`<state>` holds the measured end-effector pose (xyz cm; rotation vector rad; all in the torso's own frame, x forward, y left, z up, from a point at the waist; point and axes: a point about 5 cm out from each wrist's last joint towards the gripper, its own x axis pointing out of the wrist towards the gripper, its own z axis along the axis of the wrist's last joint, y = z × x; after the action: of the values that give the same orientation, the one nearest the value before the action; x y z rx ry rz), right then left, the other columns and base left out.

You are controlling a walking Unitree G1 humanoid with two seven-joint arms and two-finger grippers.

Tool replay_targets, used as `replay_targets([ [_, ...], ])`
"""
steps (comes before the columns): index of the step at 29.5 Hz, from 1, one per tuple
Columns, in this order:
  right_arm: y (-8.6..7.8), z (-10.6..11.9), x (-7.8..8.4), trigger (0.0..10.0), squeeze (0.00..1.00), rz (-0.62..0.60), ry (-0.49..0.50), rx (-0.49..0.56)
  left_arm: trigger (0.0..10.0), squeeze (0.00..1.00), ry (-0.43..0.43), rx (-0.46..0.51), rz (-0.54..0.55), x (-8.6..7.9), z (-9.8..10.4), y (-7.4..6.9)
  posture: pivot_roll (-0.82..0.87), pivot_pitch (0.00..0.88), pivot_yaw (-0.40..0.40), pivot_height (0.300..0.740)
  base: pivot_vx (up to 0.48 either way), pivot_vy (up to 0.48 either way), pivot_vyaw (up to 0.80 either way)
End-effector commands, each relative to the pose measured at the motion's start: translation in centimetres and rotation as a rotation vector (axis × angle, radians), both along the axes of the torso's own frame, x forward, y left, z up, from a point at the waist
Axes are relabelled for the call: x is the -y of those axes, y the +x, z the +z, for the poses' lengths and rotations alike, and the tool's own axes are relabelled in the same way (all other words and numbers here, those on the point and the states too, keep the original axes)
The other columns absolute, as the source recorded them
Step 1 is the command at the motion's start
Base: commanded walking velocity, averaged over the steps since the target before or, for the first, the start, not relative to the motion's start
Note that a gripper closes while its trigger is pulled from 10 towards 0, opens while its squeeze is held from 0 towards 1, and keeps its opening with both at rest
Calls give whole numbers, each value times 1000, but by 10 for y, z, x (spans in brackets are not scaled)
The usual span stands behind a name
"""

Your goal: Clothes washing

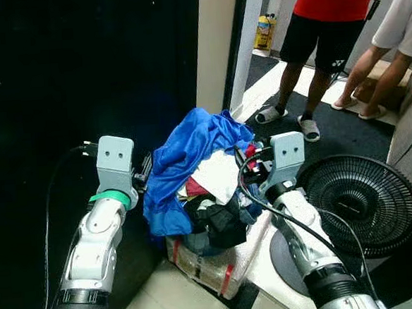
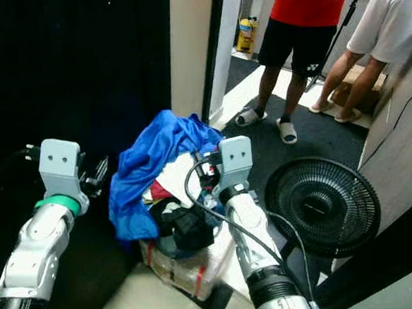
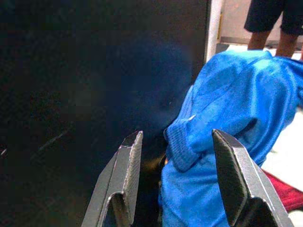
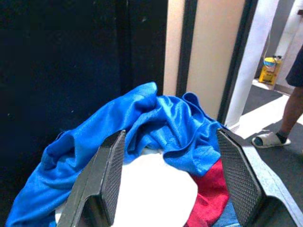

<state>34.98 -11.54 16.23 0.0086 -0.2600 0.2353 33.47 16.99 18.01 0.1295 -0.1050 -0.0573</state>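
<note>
light: bright from the doorway at upper right, floor there washed pale | dark: black panel [image 1: 80, 71] on the left nearly featureless | focus: eye views fairly sharp, mild softness | left wrist view: fairly sharp, fingers [image 3: 124, 179] crisp-edged | glare: sheen on blue garment [image 4: 156, 123]

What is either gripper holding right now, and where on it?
Nothing. Both grippers are open: the left gripper is beside the blue garment without closing on it, and the right gripper hovers over the pile.
</note>
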Motion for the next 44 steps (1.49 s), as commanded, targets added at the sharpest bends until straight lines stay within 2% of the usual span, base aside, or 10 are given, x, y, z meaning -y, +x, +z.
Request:
replay_targets([
  [1, -1, -1, 0, 10000, 0, -6, -1, 2, 10000, 0, 7, -9, 1, -1, -3, 0, 93, 54, -3, 740, 0, 0, 0],
  [10, -1, 2, 1, 10000, 0, -17, -1, 15, 10000, 0, 7, 12, -12, 3, 1, 2, 92, 54, -3, 740, 279, 230, 0],
  [12, 0, -1, 3, 10000, 0, -17, 25, -13, 10000, 0, 6, 12, -13, 4, 1, 2, 88, 55, -3, 740, 377, 296, -800],
  [18, -1, 0, 5, 10000, 0, -27, -3, 2, 10000, 0, 4, 10, -15, 5, 0, 2, 85, 56, -3, 740, 382, 289, -704],
  [21, -1, 0, 5, 10000, 0, -30, -8, 6, 10000, 0, -2, 6, -12, 5, 0, 2, 83, 56, -2, 740, 335, 96, 0],
  [41, -2, -4, 5, 10000, 0, -28, -34, 2, 10000, 0, -7, 3, -38, 9, -1, 3, 82, 54, -1, 740, 0, 0, 0],
  [44, -2, -5, 4, 10000, 0, -26, -67, 7, 10000, 0, 3, -7, -56, 12, -4, 3, 82, 56, -1, 740, 0, 0, 0],
])
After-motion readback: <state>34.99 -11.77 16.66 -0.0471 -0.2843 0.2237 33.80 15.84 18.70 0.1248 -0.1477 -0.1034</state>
